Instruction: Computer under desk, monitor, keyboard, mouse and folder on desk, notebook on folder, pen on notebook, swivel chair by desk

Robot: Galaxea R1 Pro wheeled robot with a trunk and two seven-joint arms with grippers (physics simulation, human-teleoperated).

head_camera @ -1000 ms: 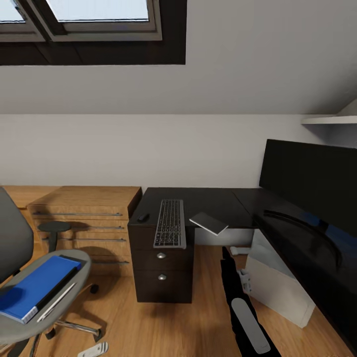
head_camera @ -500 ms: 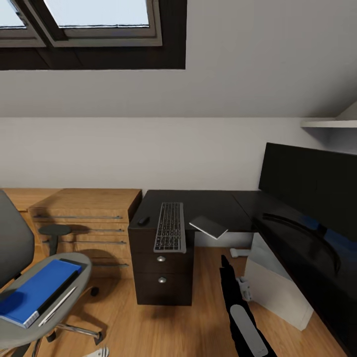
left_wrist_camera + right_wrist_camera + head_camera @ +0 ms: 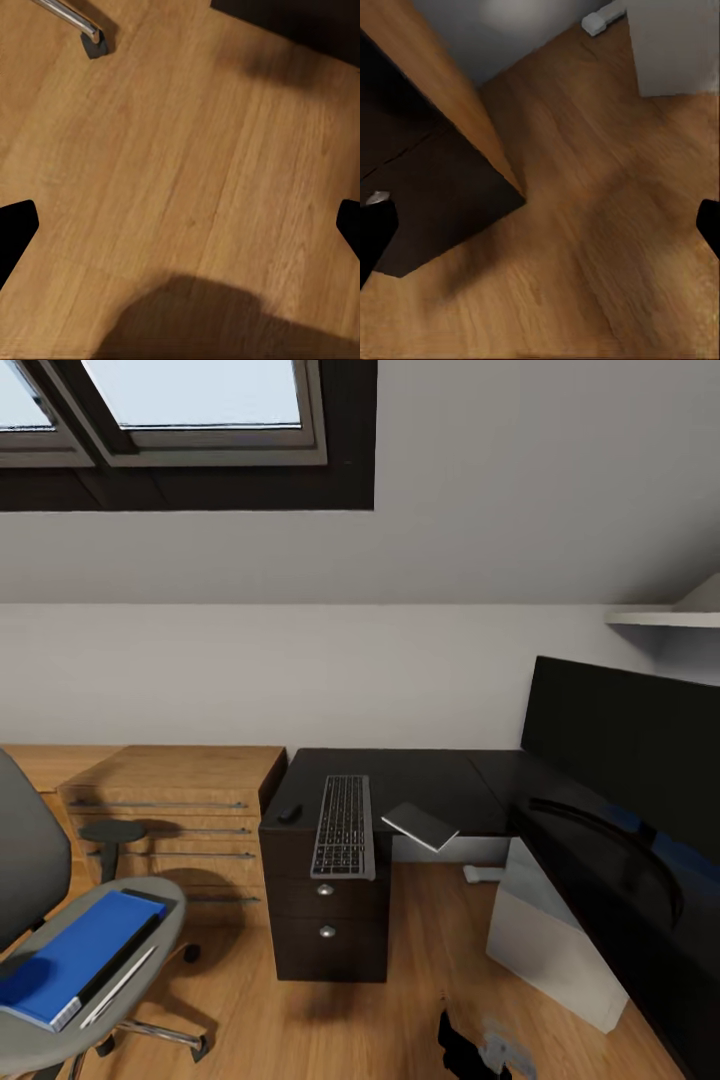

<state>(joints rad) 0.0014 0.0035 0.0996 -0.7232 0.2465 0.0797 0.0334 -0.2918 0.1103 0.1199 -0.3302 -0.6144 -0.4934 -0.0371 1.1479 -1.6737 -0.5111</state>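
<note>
Right now the desk [image 3: 440, 775] sits in the corner, its black top running back along the right wall. The keyboard [image 3: 343, 826] lies lengthwise over the drawer unit [image 3: 325, 920], front end overhanging the edge. The mouse [image 3: 289, 813] is just beside it, near the desk's left edge. The notebook [image 3: 420, 826] hangs tilted off the front edge, right of the keyboard. The monitor [image 3: 625, 745] is cut off by the frame's right side; its curved stand [image 3: 610, 830] shows on the glossy top. The computer [image 3: 548, 940] stands on the floor under the desk, partly hidden by the top. The chair [image 3: 60, 950] is cut off at lower left, with the folder [image 3: 70, 955] on its seat and the pen [image 3: 118, 987] lying beside the folder. The right arm [image 3: 478, 1052] barely pokes in at the bottom edge. Both wrist views: left gripper [image 3: 180, 229] and right gripper [image 3: 540, 225] have fingertips wide apart, nothing between them, wood floor [image 3: 187, 150] below.
</note>
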